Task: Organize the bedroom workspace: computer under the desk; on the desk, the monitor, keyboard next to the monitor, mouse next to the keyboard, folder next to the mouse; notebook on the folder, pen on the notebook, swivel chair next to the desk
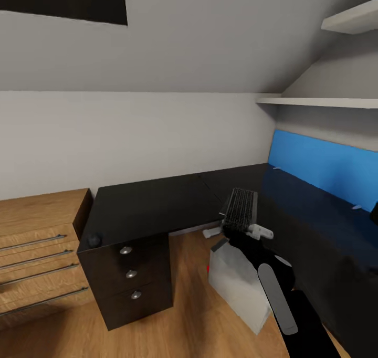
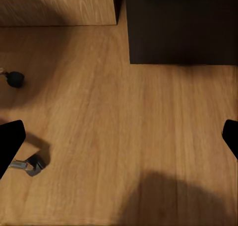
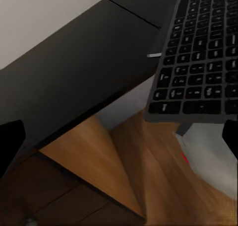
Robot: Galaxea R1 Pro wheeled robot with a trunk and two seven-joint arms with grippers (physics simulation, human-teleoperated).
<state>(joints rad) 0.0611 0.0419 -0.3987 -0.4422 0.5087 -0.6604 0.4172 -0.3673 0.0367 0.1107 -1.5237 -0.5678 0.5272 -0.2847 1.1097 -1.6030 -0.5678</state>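
Head view: the right gripper [image 1: 237, 231] is open by the keyboard's near edge, at the inner corner of the black L-shaped desk [image 1: 152, 206]. The mouse [image 1: 94, 240] sits at the desk's 8 o'clock corner, and the computer [image 1: 239, 287] stands on the floor at 5 o'clock. Left wrist view: the left gripper [image 2: 119, 136] is spread wide over the wood floor [image 2: 124, 131].

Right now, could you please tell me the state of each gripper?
Left gripper: open, empty, over the wooden floor.
Right gripper: open, empty, beside the keyboard at the desk edge.
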